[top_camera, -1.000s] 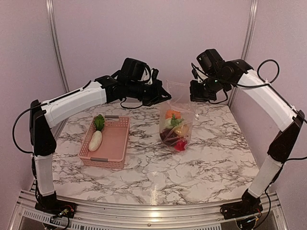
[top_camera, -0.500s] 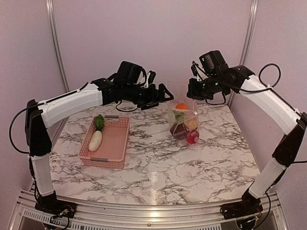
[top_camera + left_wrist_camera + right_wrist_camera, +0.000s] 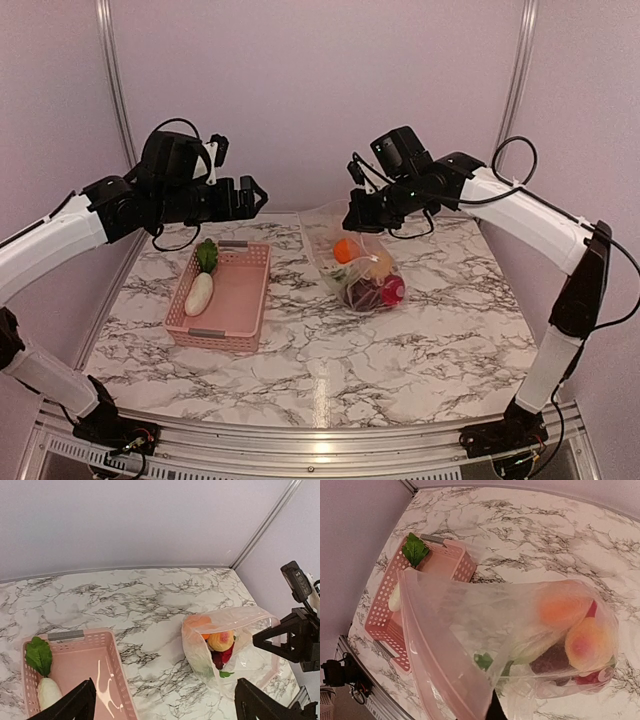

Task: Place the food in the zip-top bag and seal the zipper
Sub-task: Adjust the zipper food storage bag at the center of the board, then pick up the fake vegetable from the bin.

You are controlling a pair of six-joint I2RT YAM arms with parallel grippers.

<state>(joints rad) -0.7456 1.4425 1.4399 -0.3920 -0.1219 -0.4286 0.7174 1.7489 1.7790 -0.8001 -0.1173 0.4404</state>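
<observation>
The right fingers (image 3: 356, 215) were pressed together on the rim of the bag (image 3: 450, 630), holding its mouth up in the air. The rest of the bag sagged below and to the near side of them, down toward the counter (image 3: 420, 360). The zipper (image 3: 427, 650) along the mouth was unsealed and the mouth gaped open. In the right wrist view the rim ran from the far left down to the fingertip at the bottom edge.

Food was bunched in the bag's low end, beneath the right fingers: an orange (image 3: 342, 250), a yellow fruit (image 3: 380, 263), a dark piece (image 3: 362, 293), a red piece (image 3: 392, 290) and some green leaves. Whether the bag's bottom rested on the counter or hung just above it could not be told.

The left fingers (image 3: 245, 196) stood wide apart with nothing between them, raised in the air and well apart from the bag, which lay off to their right. Below them sat the basket (image 3: 245, 300). A radish (image 3: 198, 293) lay inside it along its left wall, green leaf (image 3: 207, 255) toward the far end, outside the bag.
</observation>
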